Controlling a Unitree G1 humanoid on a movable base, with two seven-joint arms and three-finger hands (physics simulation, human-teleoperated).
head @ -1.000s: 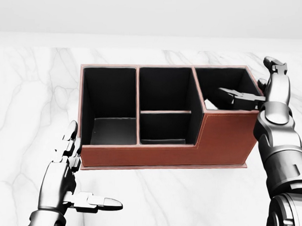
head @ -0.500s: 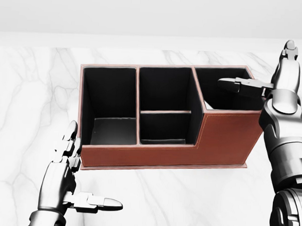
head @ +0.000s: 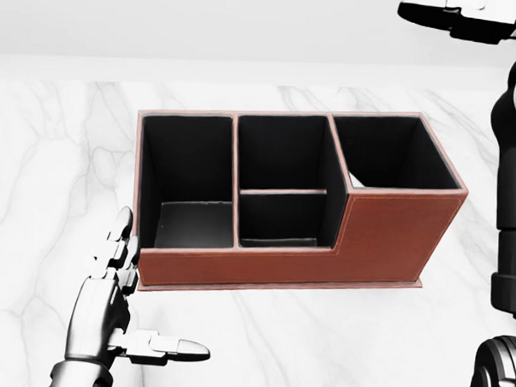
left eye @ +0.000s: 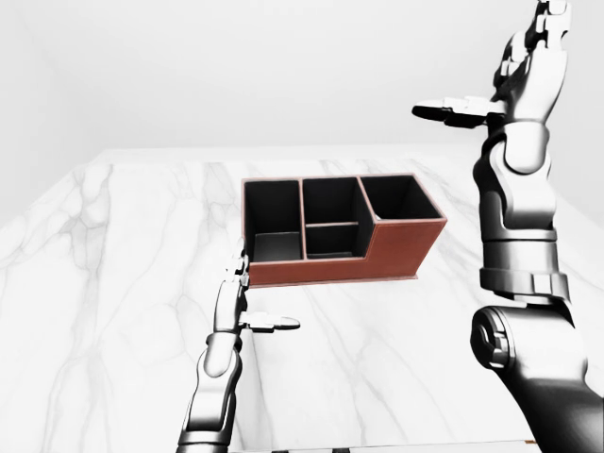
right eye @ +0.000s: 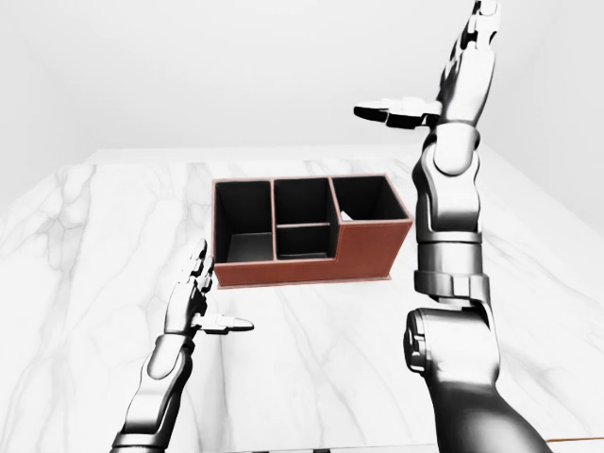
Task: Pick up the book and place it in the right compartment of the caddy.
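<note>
The brown leather-look caddy [head: 300, 212] is a long box with black insides, sitting on the smooth white marble desk [head: 46, 150]. A pale bit of the book [head: 357, 178] peeks out low in its right compartment. The right hand [left eye: 514, 80] is high above, fingers apart. The left hand [head: 107, 311] is beside the caddy's left corner, fingers spread, holding nothing.

Caddy [head: 385, 233]: reddish-brown, black-lined, three upright sections, centre of head view on white marble. Book [head: 358, 178]: only a pale sliver visible, low inside the right compartment against its left wall.
</note>
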